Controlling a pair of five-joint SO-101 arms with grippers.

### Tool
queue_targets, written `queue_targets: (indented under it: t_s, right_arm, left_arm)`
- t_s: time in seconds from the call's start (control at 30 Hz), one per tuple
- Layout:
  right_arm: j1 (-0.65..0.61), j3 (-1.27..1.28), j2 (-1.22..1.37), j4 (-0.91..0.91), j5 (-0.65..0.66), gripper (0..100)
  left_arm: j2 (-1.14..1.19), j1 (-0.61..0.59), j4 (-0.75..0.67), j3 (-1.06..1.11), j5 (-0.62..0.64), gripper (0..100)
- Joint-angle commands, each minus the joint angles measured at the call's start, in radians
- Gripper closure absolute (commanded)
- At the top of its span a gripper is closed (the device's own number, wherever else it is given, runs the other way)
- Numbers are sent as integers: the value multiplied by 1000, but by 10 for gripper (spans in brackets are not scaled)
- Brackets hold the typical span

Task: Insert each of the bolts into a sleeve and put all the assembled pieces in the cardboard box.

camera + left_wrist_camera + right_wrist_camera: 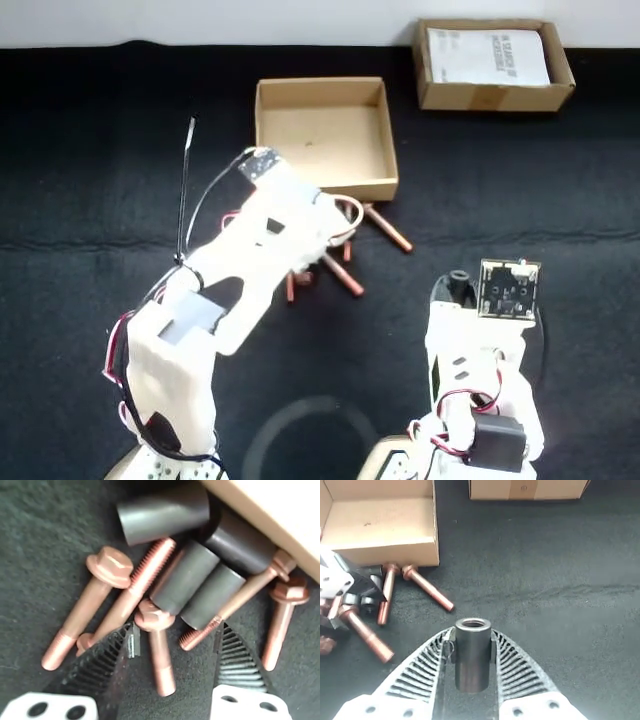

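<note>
Several copper bolts (156, 652) and dark sleeves (186, 577) lie in a heap against the cardboard box (320, 135). My left gripper (175, 629) hangs open just over the heap, one bolt lying between its fingers and a threaded bolt tip by the other finger. In the high view the left arm covers most of the heap; a few bolts (386, 229) stick out beside it. My right gripper (472, 635) is shut on an upright dark sleeve (472, 656), bore facing up, held over bare mat right of the heap. The same sleeve (459, 284) shows at the right arm's tip.
A second cardboard box (490, 97) with a printed sheet inside stands at the back right. The black mat (520, 200) between the two boxes and around the right arm is bare. A thin black tie (186, 190) sticks up by the left arm.
</note>
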Motion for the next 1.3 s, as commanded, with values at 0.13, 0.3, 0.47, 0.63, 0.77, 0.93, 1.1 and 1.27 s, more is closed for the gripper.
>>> queue_targets:
  t_s: [0.13, 0.3, 0.47, 0.63, 0.77, 0.93, 1.1, 1.27]
  right_arm:
    - [10, 1, -7, -61, 0, 992]
    - [12, 1, -7, -58, 0, 992]
    - [12, 1, -7, -59, 0, 992]
    - [12, 1, -7, -59, 0, 992]
    - [12, 1, -7, -59, 0, 992]
    - [12, 1, -7, -59, 0, 992]
    - [12, 1, -7, -56, 0, 992]
    - [12, 1, -7, -56, 0, 992]
  left_arm:
    - [-4, -16, -17, 38, 6, 748]
    - [-7, 1, 12, 45, 6, 748]
    - [-15, 50, 118, 38, 2, 748]
    - [-4, 45, 155, 47, 2, 748]
    - [-5, 50, 155, 47, 3, 748]
    - [8, 21, 143, 45, 3, 748]
    - [111, -54, 95, 35, 0, 749]
    - [139, -81, 137, -19, -81, 896]
